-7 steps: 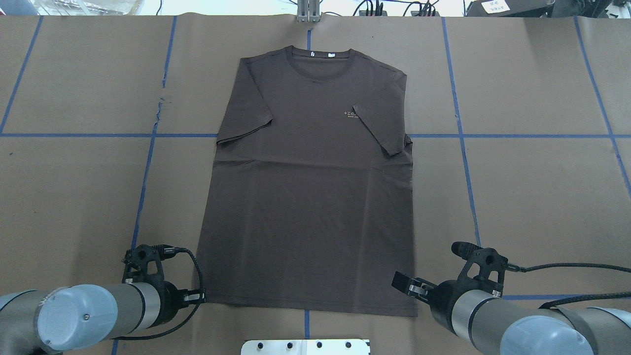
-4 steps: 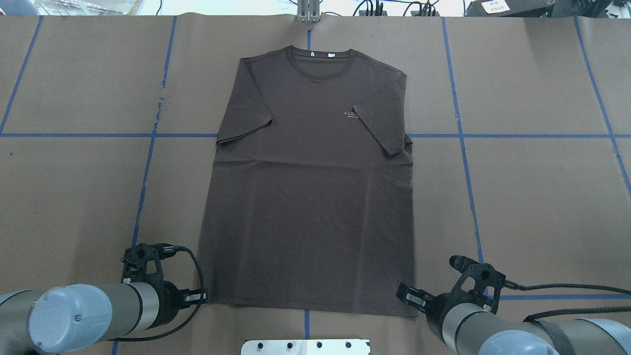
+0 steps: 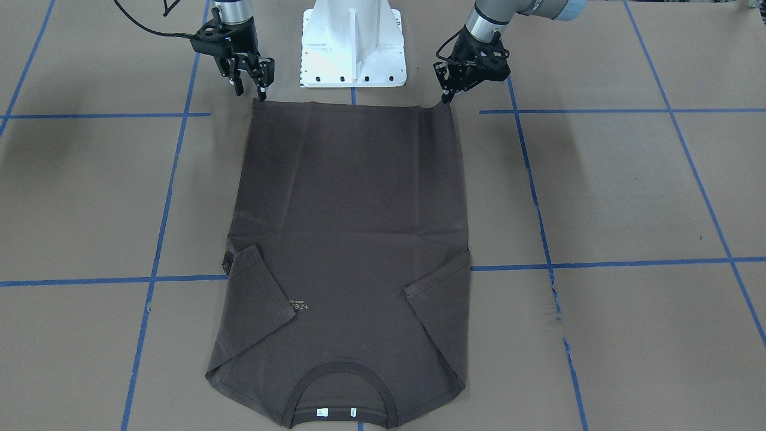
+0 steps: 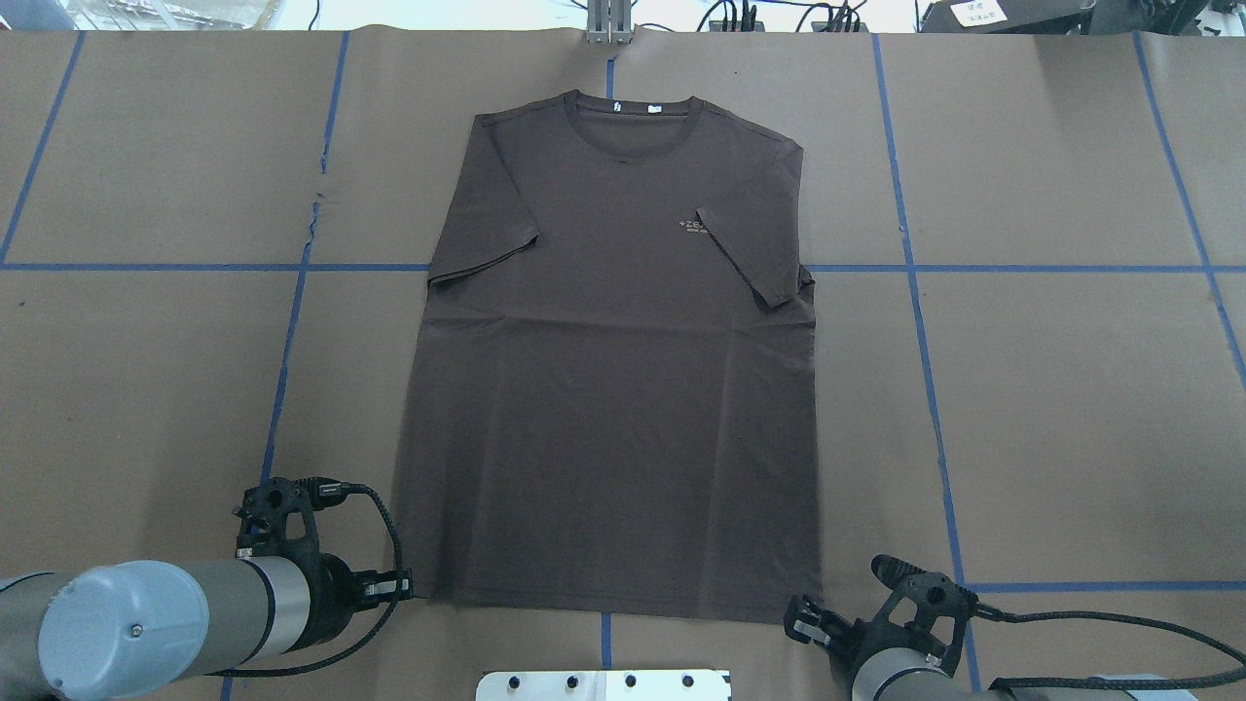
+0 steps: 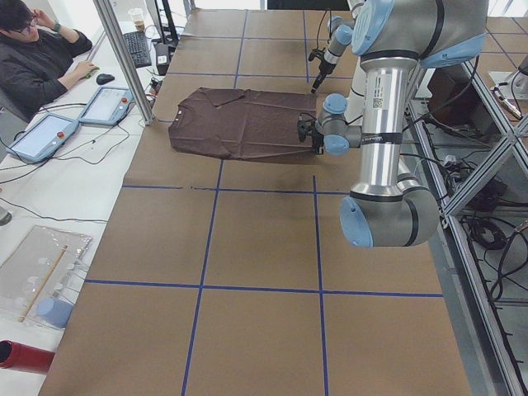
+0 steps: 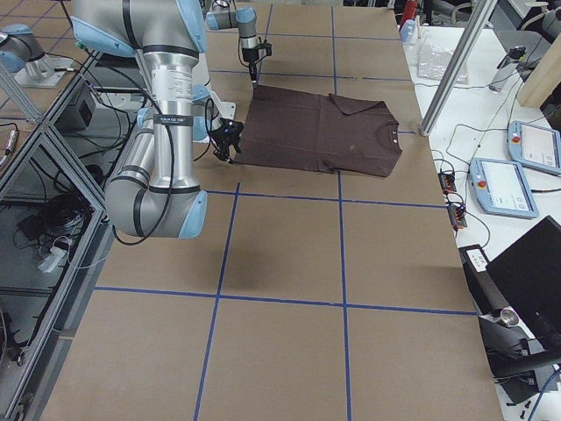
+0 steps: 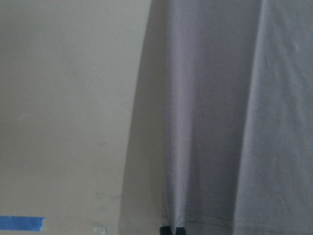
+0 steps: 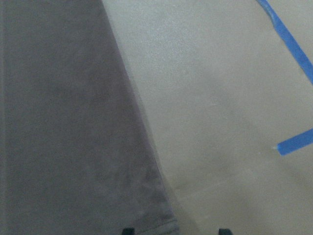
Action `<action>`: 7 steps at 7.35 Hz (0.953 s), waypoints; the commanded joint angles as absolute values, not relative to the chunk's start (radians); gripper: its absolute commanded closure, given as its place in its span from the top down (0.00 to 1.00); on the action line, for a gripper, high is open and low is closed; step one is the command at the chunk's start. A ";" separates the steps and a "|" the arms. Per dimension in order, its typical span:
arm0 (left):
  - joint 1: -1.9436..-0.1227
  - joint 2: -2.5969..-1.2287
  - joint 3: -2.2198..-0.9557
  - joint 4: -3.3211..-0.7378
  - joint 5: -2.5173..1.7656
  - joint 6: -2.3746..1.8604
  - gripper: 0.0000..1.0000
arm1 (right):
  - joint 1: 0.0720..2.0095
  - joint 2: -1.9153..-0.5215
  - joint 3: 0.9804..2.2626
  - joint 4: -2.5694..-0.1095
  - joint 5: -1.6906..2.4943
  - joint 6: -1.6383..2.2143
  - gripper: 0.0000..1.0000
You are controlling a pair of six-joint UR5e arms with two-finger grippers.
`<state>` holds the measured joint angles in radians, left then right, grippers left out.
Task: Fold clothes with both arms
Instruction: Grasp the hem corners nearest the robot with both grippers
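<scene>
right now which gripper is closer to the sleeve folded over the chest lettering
Right. The right gripper is at the hem corner of the dark brown T-shirt on the same side as the folded sleeve; the left gripper is at the opposite hem corner.

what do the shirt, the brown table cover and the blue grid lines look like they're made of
T-shirt: soft knit fabric, likely cotton jersey, matte; it lies limp with shallow creases and has a ribbed collar.
Table cover: brown kraft-type paper, matte; what looks like a small tear sits beside one line.
Grid lines: blue adhesive tape, probably masking tape; strips stop in cut ends in the wrist views.
</scene>
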<state>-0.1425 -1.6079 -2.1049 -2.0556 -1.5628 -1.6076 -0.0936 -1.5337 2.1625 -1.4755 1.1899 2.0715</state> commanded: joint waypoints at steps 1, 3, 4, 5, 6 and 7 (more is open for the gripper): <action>-0.141 -1.606 -2.111 -2.056 -1.563 -1.608 0.00 | -0.100 -1.510 2.123 -1.476 1.189 2.072 0.61; -0.141 -1.605 -2.115 -2.056 -1.563 -1.608 0.00 | -0.098 -1.503 2.120 -1.476 1.187 2.072 0.51; -0.141 -1.605 -2.117 -2.057 -1.563 -1.608 0.00 | -0.097 -1.503 2.120 -1.476 1.181 2.072 0.26; -0.141 -1.606 -2.117 -2.056 -1.562 -1.608 0.00 | -0.095 -1.503 2.120 -1.476 1.171 2.072 0.00; -0.141 -1.606 -2.118 -2.056 -1.563 -1.608 0.00 | -0.094 -1.503 2.120 -1.476 1.167 2.072 0.00; -0.141 -1.606 -2.118 -2.056 -1.562 -1.608 0.00 | -0.094 -1.503 2.121 -1.476 1.163 2.072 0.00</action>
<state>-0.1411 -1.6058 -2.1177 -2.0557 -1.5624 -1.6076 -0.0945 -1.5034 2.1203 -1.4757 1.1689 2.0724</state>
